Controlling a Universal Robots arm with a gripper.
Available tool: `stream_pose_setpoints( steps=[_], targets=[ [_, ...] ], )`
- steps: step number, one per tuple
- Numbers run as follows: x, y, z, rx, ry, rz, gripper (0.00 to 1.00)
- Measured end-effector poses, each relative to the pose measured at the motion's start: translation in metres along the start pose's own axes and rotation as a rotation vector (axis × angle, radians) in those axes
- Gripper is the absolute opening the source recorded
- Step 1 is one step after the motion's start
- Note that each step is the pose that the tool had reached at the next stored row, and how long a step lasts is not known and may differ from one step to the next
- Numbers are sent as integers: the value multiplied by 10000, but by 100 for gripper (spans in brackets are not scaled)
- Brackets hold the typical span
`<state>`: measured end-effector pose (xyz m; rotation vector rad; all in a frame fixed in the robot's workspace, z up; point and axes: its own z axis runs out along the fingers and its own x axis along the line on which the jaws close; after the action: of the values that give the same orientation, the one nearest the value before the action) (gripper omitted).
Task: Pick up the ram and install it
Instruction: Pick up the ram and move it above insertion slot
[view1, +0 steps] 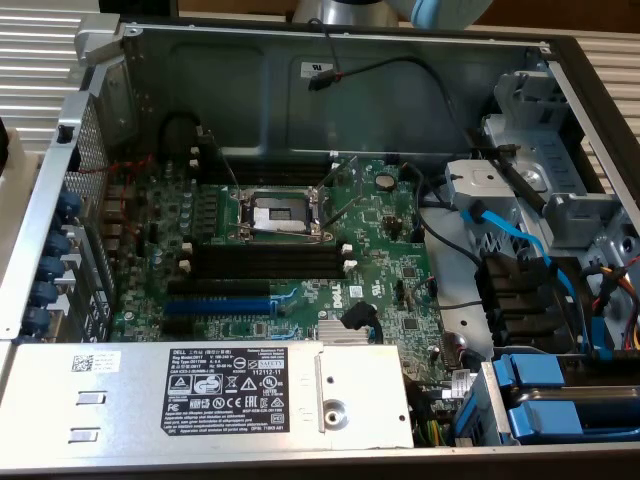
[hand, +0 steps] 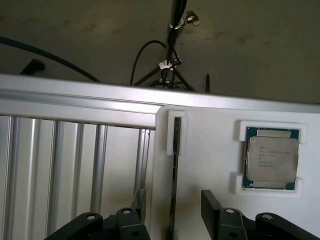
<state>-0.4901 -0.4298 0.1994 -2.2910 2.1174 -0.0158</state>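
Down at the fingers (hand: 211, 204) now: the two black pads stand apart, one on each side of the ram (hand: 174, 170), with bare white showing between each pad and the stick, so the gripper (hand: 175, 199) is mostly open and has hold of nothing. The ram is seen edge-on, a thin dark strip standing upright in a narrow slot of the white holder (hand: 205, 150), its far end tucked into a raised white bracket. Near it on the same holder sits a processor (hand: 271, 159), flat in its own square recess, metal lid up. Beside the holder runs a ribbed aluminium surface (hand: 75, 165), bordered by a bright metal rail (hand: 80, 97), and past that rail lies a dull floor with a tripod (hand: 172, 55) and loose cables. Over in the exterior view, the computer case (view1: 300, 90) lies open with the green motherboard (view1: 380, 260) facing up. The black memory slots (view1: 265, 262) with their white end clips run across the board just below the processor socket (view1: 280, 212), and no stick stands in them. A blue expansion slot (view1: 218, 305) lies below those, and the grey power supply (view1: 215, 385) with its label fills the near edge.
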Motion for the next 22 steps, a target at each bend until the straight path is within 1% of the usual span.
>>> stream_pose_setpoints(
  steps=[6, 8, 9, 11, 12, 22],
  targets=[
    [0, 0, 0, 0, 0, -5, 56],
    [0, 0, 0, 0, 0, -6, 58],
    [0, 0, 0, 0, 0, -7, 64],
    [0, 0, 0, 1, 0, -9, 64],
    [0, 0, 0, 0, 0, -10, 70],
    [0, 0, 0, 0, 0, -18, 70]
  ],
)
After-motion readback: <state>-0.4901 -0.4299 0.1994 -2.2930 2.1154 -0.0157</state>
